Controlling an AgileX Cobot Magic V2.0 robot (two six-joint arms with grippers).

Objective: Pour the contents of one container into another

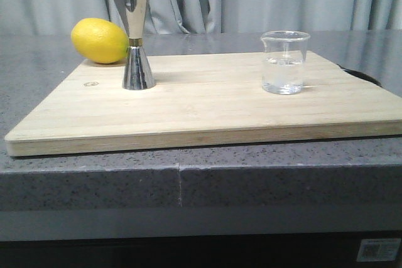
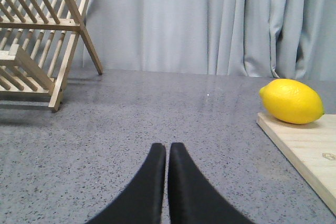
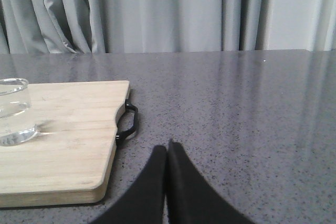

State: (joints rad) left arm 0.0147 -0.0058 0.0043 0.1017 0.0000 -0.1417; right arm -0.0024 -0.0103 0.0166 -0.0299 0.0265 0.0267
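- The beaker (image 1: pixel 285 62) stands upright at centre right of the front view, on the board (image 1: pixel 207 101), with clear liquid low inside.
- The jigger (image 1: pixel 133 36) stands upright at upper left, well apart from the beaker, its wide mouth up, which looks ready to take a pour.
- A lemon (image 1: pixel 100 41) lies just behind the jigger at the board's far left corner, seemingly only a prop.
- Left gripper (image 2: pixel 167 153): fingers together, holding nothing, low over bare worktop (image 2: pixel 157 114).
- Right gripper (image 3: pixel 167 150): fingers together too, empty, beside the board's black handle (image 3: pixel 129 121).
- Neither arm shows in the front view; only the left wrist view shows a wooden rack (image 2: pixel 39 35).
- I judge the pour not yet begun.
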